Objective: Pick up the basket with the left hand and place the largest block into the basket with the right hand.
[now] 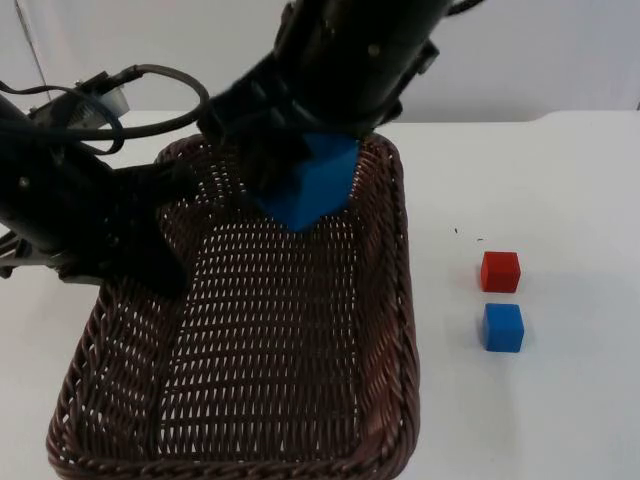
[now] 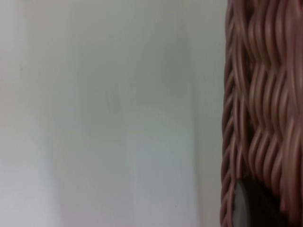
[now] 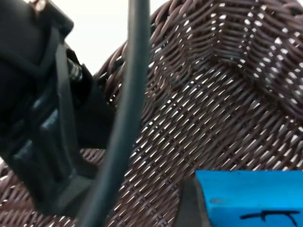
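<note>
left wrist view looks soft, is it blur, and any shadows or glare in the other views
Left wrist view: wicker basket wall soft and out of focus beside a pale table. Top view: no glare; the large blue block is shaded beneath the right arm. Right wrist view: light shows through the weave.

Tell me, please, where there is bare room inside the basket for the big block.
The basket floor from its middle to the near rim is bare. Its far end is crowded: the right tool holds the large blue block there, and the left tool grips the left rim.
</note>
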### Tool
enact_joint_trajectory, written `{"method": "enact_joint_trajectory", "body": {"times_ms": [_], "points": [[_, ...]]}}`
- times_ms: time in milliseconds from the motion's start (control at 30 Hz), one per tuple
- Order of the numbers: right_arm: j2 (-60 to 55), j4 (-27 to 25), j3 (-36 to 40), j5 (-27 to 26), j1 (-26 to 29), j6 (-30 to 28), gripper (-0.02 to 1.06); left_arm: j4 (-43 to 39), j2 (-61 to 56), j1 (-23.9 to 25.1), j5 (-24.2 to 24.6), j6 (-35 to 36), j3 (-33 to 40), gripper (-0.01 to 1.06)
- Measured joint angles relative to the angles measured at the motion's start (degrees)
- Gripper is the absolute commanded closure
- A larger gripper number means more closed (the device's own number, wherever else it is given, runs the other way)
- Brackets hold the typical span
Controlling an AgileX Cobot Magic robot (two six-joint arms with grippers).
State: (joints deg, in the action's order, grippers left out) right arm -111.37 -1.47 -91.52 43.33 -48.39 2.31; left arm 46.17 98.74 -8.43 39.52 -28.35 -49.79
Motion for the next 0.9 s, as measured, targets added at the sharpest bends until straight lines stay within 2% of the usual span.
{"method": "enact_joint_trajectory", "body": {"times_ms": [200, 333, 900], "points": [[0.00, 0.00, 4.67, -5.40, 0.00, 0.00, 1.05, 0.00, 0.00, 0.00, 0.00, 0.00, 0.00, 1.05], [0.00, 0.00, 5.93, -7.06, 0.00, 0.00, 1.05, 0.00, 0.00, 0.00, 0.00, 0.00, 0.00, 1.05], [-4.81, -0.39, 6.63, -7.87, 0.00, 0.00, 1.03, 0.00, 0.00, 0.00, 0.00, 0.00, 0.00, 1.05]]}}
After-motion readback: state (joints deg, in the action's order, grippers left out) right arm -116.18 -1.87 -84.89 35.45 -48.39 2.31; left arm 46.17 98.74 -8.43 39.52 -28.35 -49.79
